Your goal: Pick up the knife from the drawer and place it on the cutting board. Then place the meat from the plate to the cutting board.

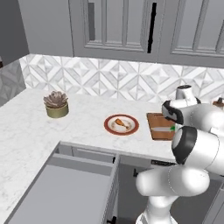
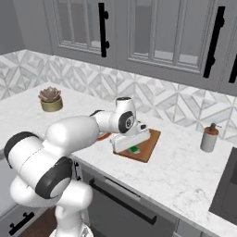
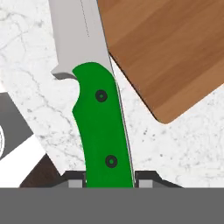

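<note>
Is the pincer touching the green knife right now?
Touching. In the hand view the knife's green handle runs down between the two fingertips of the pincer, which close against both its sides with no gap.

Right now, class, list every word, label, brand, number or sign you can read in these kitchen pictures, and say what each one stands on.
None: no readable text in any view.
The knife handle is plain green with two dark rivets, no brand.
The cutting board, plate and soap dispenser carry no label or lettering.
The backsplash tiles bear only a geometric pattern.
</note>
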